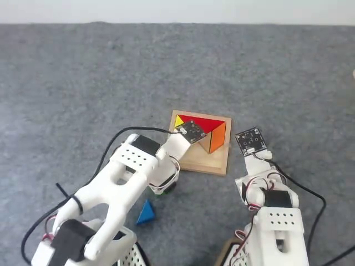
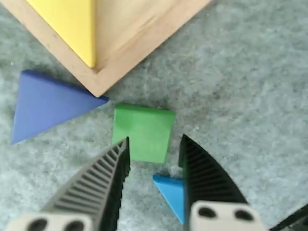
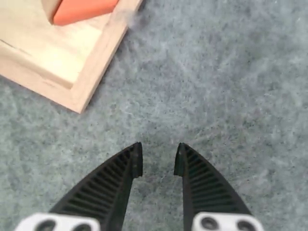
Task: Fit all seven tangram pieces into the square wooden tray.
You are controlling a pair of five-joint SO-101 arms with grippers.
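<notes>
The square wooden tray holds a yellow piece, a red piece and an orange piece. In the left wrist view, my left gripper hangs open just over a green square on the carpet beside a tray corner. A dark blue triangle touches that corner. A light blue triangle lies by one finger. My right gripper is open over bare carpet near another tray corner, holding nothing.
Grey carpet covers the table. A blue triangle lies apart from the tray, near the left arm's base. The left arm overhangs the tray's left side. The right arm stands right of the tray.
</notes>
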